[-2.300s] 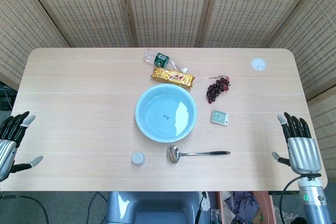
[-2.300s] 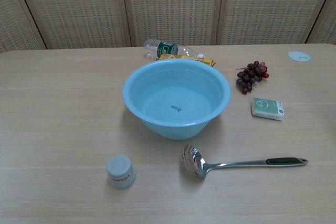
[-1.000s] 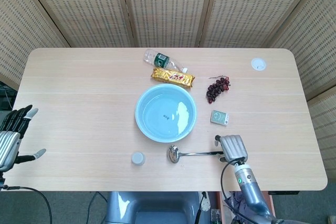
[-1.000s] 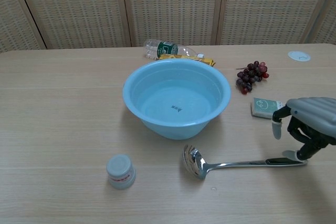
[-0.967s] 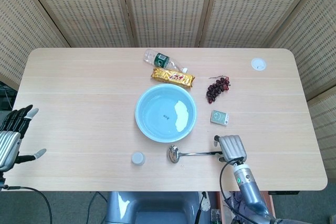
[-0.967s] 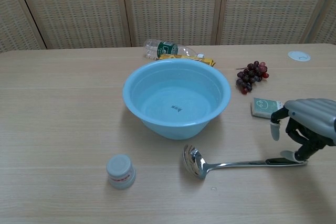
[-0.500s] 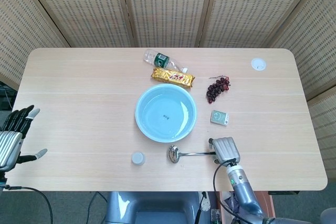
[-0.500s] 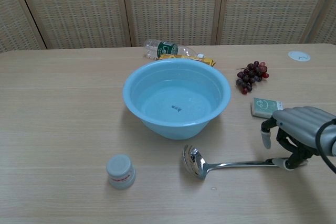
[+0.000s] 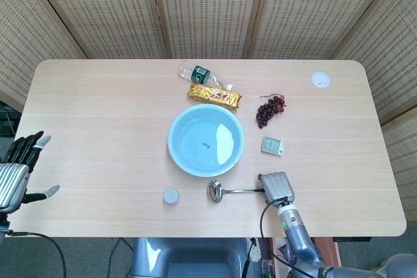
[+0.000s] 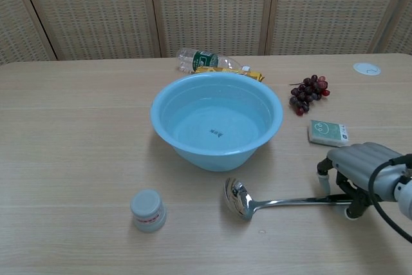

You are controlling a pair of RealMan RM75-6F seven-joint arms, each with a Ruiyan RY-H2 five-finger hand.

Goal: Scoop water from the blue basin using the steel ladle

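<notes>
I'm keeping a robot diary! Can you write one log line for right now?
stage: grasping | right robot hand: over steel ladle handle, grip unclear | ladle: flat on table | blue basin: holds water | left robot hand: open, table edge

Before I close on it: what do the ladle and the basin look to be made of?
Ladle: polished metal, probably steel; its bowl mirrors the surroundings. The handle end is hidden under the right hand.
Basin: most likely plastic; smooth, uniformly pale blue, with a soft sheen and a thin rolled rim.

head view overhead, chest view low, frontal, both showing table [image 9: 98, 128]
</notes>
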